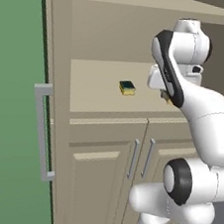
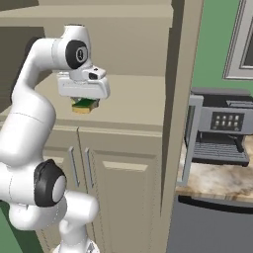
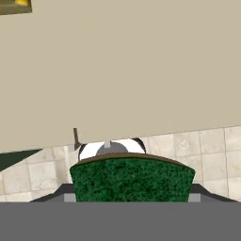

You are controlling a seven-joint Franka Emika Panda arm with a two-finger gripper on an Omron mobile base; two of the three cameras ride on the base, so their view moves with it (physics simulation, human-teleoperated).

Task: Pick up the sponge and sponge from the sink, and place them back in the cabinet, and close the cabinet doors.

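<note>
- One sponge (image 2: pixel 85 105) is being held in the tool (image 2: pixel 85 103), jaws closed on it, above the cabinet (image 1: pixel 102 28) inner shelf (image 2: pixel 133 101)
- The other sponge (image 1: pixel 127 88) is being carried by that shelf, well apart

You face a green wall (image 1: pixel 8 95) at left and again at far right (image 2: pixel 212 44). A framed window (image 2: pixel 240 42) sits upper right. Below it, a coffee machine (image 2: pixel 222 131) stands on a speckled counter (image 2: pixel 212 180). Beige floor tiles (image 3: pixel 207 150) lie underneath.
</note>
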